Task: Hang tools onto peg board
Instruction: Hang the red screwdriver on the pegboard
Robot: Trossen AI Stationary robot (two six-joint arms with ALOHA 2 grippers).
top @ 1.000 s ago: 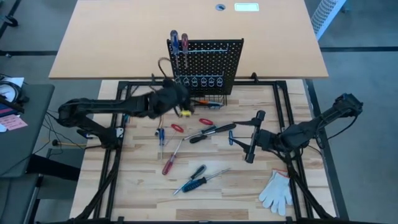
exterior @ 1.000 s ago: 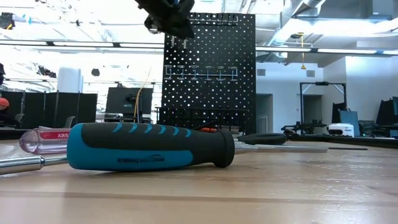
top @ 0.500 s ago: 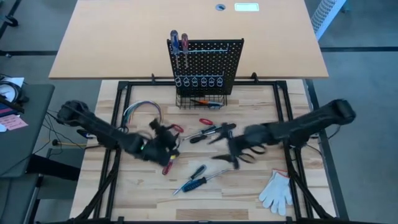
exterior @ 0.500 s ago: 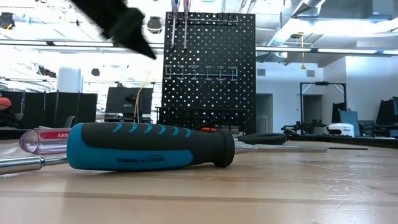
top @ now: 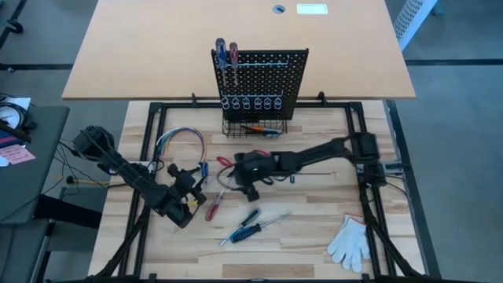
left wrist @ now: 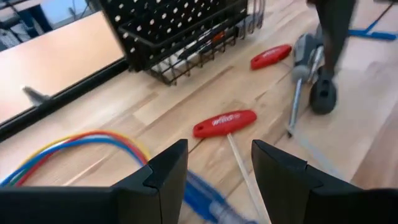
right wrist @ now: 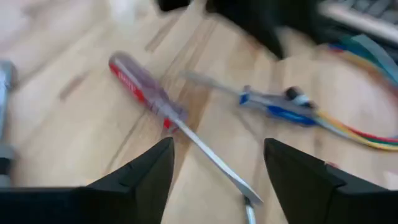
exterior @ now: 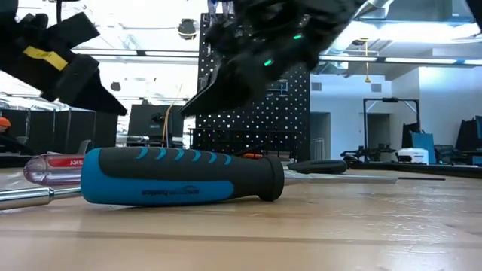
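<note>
The black peg board (top: pixel 263 75) stands at the table's far edge with two screwdrivers (top: pixel 226 55) hanging in its top left and a wire basket (top: pixel 253 126) at its base. Several tools lie loose on the table: red-handled keys (left wrist: pixel 225 122), a clear red screwdriver (right wrist: pixel 143 90), a small blue screwdriver (right wrist: pixel 277 102) and blue-and-black screwdrivers (top: pixel 247 224). My left gripper (top: pixel 192 182) hovers open just short of the small blue screwdriver, facing the board. My right gripper (top: pixel 236 177) hovers open over the table's middle, facing the clear red screwdriver. Neither holds anything.
A loop of coloured wires (top: pixel 181 141) lies left of the basket. A white glove (top: pixel 350 240) rests at the near right. The two grippers face each other a short way apart. A blue-handled screwdriver (exterior: pixel 181 177) fills the low view's foreground.
My left gripper has left the peg board and come down toward the table's near left, turning as it went. My right gripper has swung from the right side toward the table's middle and sunk low over the tools. The tools lie as before.
</note>
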